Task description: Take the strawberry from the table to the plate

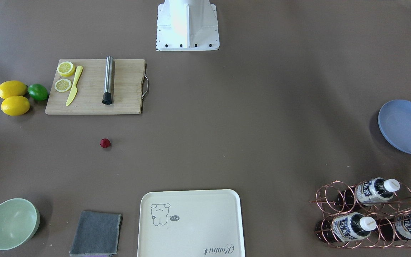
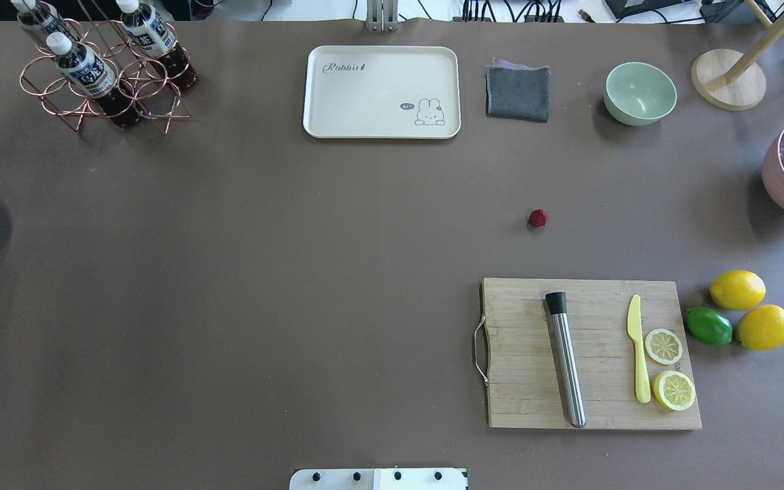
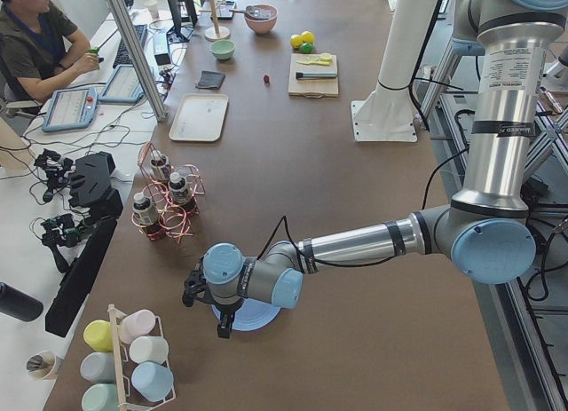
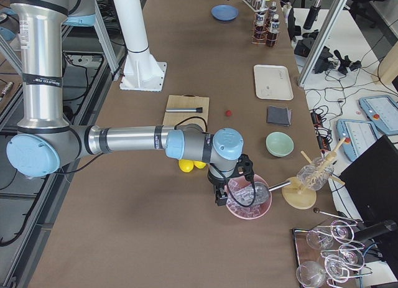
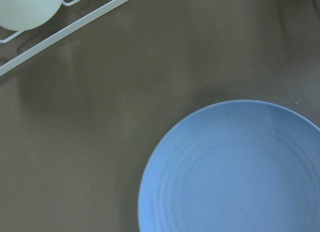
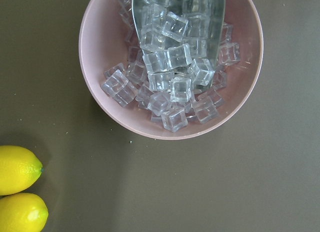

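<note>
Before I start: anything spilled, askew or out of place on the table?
Nothing stands out. The strawberry lies on the bare table, the plate is empty and flat, the lemon slices, knife and metal rod lie tidily on the cutting board, and the ice is inside its pink bowl.

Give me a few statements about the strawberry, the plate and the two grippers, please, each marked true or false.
1. The strawberry lies on the bare table, off the cutting board. True.
2. The plate already holds the strawberry. False: the strawberry is on the table.
3. The left gripper hangs close to the plate. True.
4. The right gripper hangs right over the strawberry. False: it is far off, at the pink bowl of ice.
</note>
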You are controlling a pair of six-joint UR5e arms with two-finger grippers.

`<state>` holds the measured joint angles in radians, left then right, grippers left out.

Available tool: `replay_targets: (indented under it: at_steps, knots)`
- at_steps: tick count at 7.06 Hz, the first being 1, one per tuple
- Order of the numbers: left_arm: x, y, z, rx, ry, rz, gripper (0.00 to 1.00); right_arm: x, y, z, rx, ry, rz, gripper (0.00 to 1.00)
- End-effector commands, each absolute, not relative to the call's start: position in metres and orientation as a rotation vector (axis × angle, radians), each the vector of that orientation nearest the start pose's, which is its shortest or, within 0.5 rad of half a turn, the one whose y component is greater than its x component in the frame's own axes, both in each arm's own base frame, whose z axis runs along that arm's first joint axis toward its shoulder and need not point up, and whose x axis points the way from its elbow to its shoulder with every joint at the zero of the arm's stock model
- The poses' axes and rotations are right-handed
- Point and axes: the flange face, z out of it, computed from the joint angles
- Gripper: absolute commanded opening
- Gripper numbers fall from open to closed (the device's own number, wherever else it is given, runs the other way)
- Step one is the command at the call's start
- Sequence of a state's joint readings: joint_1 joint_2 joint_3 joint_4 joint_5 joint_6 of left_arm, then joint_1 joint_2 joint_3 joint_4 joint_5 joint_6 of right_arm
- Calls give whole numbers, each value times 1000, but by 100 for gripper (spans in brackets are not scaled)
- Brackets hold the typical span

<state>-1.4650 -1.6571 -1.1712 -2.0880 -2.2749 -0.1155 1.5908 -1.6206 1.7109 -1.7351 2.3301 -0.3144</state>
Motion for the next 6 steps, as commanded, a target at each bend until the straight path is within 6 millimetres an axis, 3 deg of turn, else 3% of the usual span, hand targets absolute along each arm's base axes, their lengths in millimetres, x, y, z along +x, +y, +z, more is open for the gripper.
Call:
replay_targets:
  at_steps: [1, 6]
  knots:
    - [-5, -532, 775, 109, 716, 68, 97, 74, -463, 629, 62, -762, -254, 100]
    - [21, -527, 787, 68, 723, 96, 97, 74, -461, 624, 70, -760, -257, 100]
